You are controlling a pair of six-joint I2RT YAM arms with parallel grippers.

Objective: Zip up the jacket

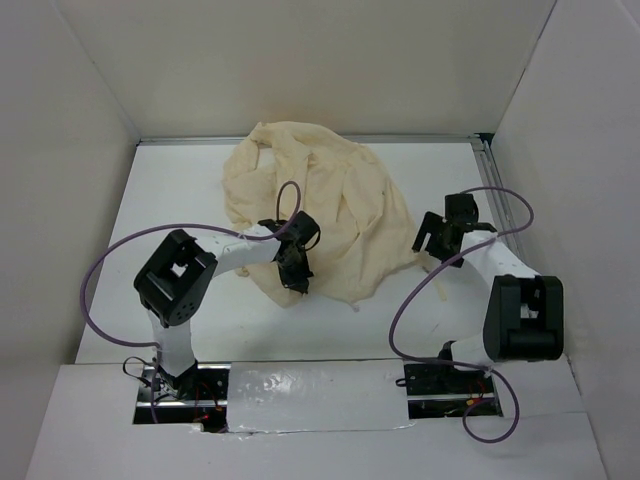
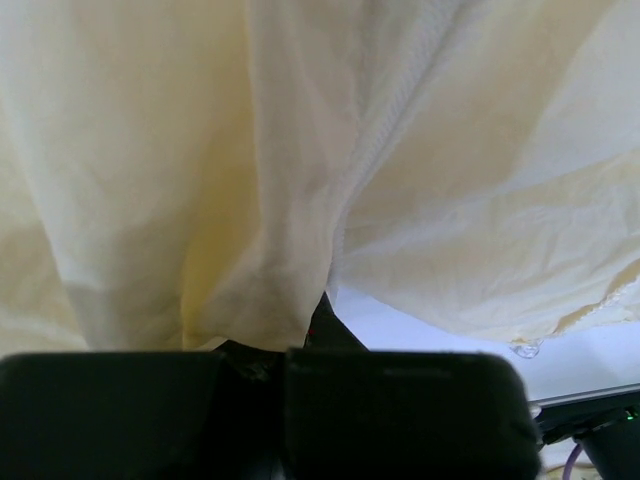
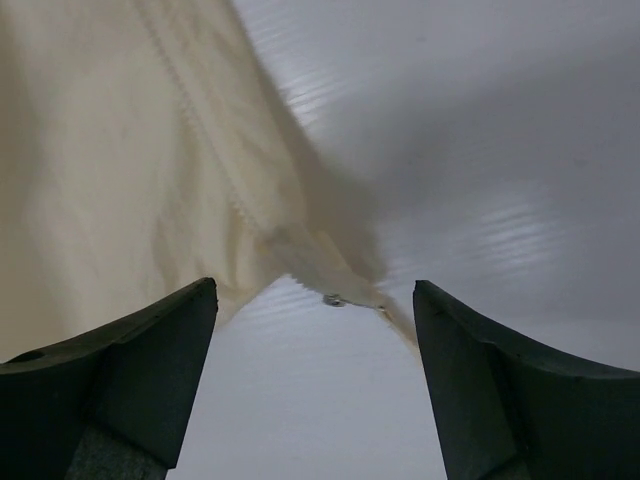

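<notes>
The left pincer (image 2: 285, 362) is squeezed shut on a fold of the jacket (image 2: 300, 150). Its two black fingers are pressed together, and the cloth bunches up right where they meet.

The right pincer (image 3: 315, 330) is wide apart and holds nothing. Its two dark fingers (image 3: 130, 360) stand one on each side of a pointy corner of the jacket. One row of zipper teeth (image 3: 190, 120) runs down that corner. One tiny shiny metal bit (image 3: 333, 299) sits at its tip. I cannot tell if the cloth touches the left finger.

There is one jacket. It is pale yellow and all crumpled. It lies in the middle of the white table (image 1: 180, 190), toward the far side. The left pincer grips its near edge. The right pincer is at its right edge.

There are two arms and two purple cables (image 1: 95, 270), one looping by each arm.
</notes>
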